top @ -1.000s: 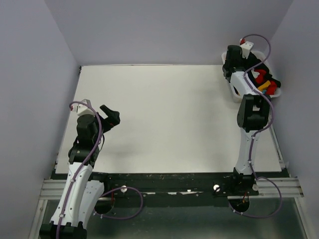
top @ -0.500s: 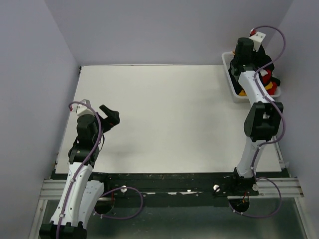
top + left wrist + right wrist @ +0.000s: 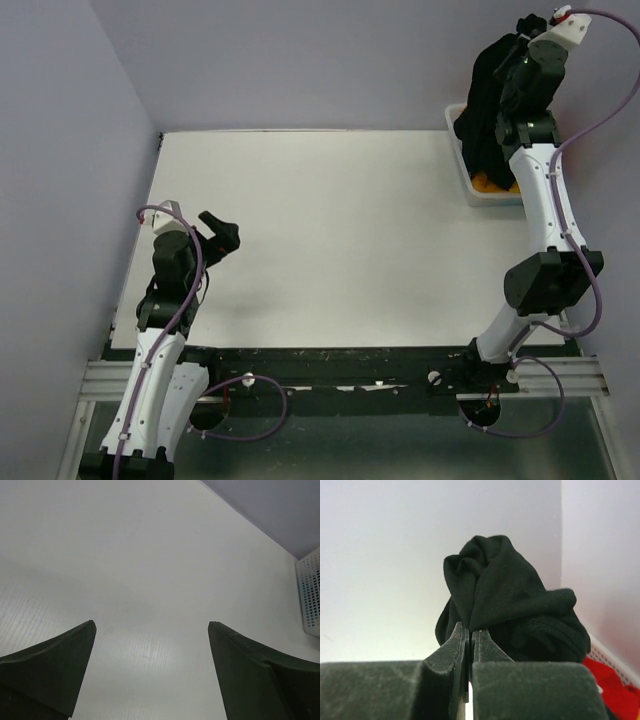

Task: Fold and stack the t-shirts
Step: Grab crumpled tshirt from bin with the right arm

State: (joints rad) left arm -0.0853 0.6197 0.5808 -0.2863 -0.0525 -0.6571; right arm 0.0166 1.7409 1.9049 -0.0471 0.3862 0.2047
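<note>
Black cloth fills the pinch: the right gripper (image 3: 469, 642) has its fingers pressed together on a bunched fold of the black t-shirt (image 3: 505, 590). The shirt hangs from it as a limp, crumpled column over the white basket (image 3: 490, 195) at the table's far right corner, its lower end reaching down into the basket. Under it lie a red shirt (image 3: 615, 687) and some orange-yellow cloth (image 3: 489, 183) (a white shirt I cannot make out).

The black shirt looks soft and light, with no stiffness. Held by a chance fold like this, it would likely land in a heap. A shoulder seam or hem corner would probably serve better, with the other claw on the matching corner.

The left gripper (image 3: 222, 232) is spread wide and empty above the table (image 3: 350, 230), well apart from the basket.
</note>
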